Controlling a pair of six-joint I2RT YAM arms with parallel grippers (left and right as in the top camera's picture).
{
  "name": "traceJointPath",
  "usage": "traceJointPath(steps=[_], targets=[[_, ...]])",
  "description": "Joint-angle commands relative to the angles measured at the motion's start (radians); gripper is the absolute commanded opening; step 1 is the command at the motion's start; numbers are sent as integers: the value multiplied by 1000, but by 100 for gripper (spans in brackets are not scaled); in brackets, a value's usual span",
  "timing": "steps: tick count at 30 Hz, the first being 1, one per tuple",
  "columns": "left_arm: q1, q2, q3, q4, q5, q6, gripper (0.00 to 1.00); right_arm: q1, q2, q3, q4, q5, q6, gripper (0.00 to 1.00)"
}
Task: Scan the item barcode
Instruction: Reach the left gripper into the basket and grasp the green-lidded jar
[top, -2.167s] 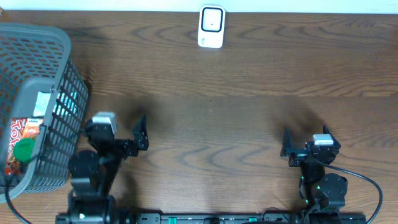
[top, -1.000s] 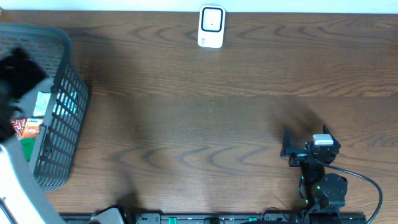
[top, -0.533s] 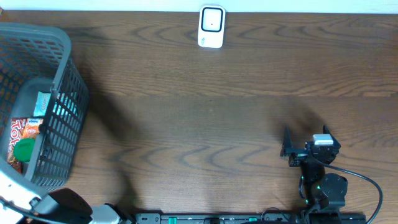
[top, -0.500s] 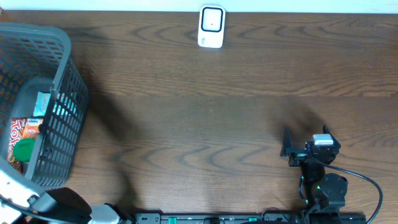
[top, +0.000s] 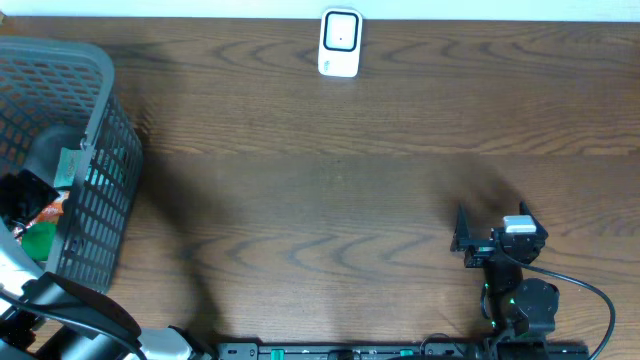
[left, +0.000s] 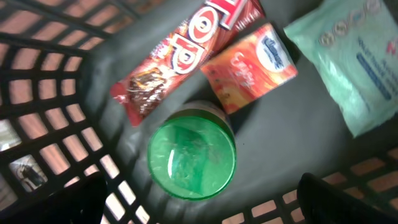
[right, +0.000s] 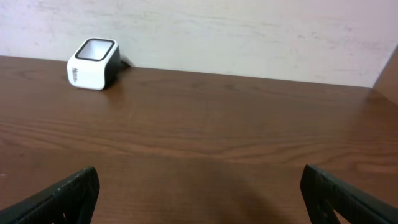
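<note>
Wooden bench (top: 330, 200), grey basket (top: 100, 150) at its left end, left gripper (left: 205, 202) wide open inside the basket above a green-lidded jar (left: 191, 158), wipes pack (left: 354, 62), red snack packet (left: 180, 56) and orange box (left: 249, 65) beside the jar, right gripper (right: 202, 196) open over bare bench, white scanner (top: 340, 43) at the far edge.

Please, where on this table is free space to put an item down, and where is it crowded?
Free: the wide bare table between the basket, the scanner and the right tool. Crowded: the basket floor, where green lid, red snack packet, orange box and pale wipes pack lie close under the open left tool.
</note>
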Motion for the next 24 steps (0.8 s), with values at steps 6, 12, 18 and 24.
traceJointPath(steps=[6, 12, 18, 24], targets=[[3, 9, -79, 80, 25, 69, 98, -14, -1, -1, -4, -1, -2, 99], [3, 11, -135, 150, 25, 68, 98, -14, -2, -1, -4, -1, -2, 99], [8, 11, -199, 214, 26, 64, 98, -14, -2, -1, -4, -1, -2, 99], [37, 11, -243, 257, 26, 32, 98, -14, -1, -1, -4, -1, -2, 99]])
